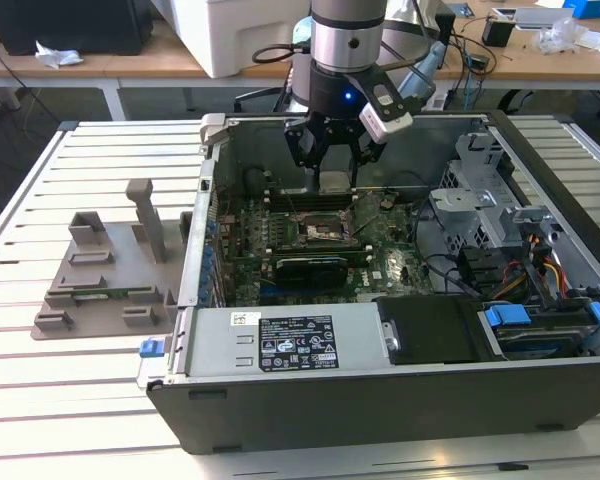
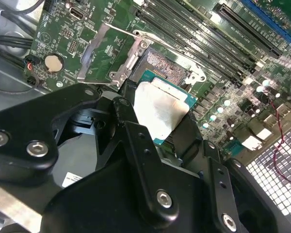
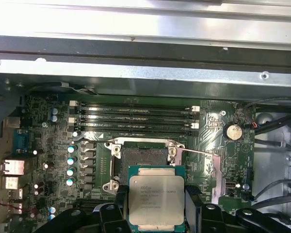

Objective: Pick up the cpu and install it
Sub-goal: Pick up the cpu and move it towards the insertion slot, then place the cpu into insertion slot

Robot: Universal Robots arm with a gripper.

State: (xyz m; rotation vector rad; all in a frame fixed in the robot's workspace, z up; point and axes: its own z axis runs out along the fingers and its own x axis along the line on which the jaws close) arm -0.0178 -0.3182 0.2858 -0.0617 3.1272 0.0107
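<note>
A: What sits at the exterior view's left?

B: A grey plastic tray [image 1: 100, 280] on the slatted table [image 1: 40, 200], well apart from the work.

A: And moving right from there?

B: The open computer case [image 1: 380, 410], with the motherboard [image 1: 390, 262] lying flat inside it. Above the middle of the board hangs the gripper [image 1: 334, 172]. Its jaws are closed on the cpu [image 1: 333, 183], one finger on each of two opposite edges. In the first wrist view the chip's silver top faces the camera, level between the black fingers [image 3: 120, 201].

A: So the chip is off the board?

B: It looks so. The socket [image 3: 140, 158] is bare and its load plate [image 2: 104, 51] stands open to one side. The cpu shows just beside the socket, overlapping one edge of it rather than centred over it.

A: Which step is that?

B: The pick-up appears done and the carry to the socket is in hand. The install is not yet done. Placing would call for the chip squared over the socket with corners matched. It would also call for a level, gentle descent, since the socket's contacts would likely bend easily.

A: And farther right?

B: A metal drive cage [image 1: 480, 190] and a bundle of cables [image 1: 540, 265] in the case's right part, well apart from the gripper.
</note>
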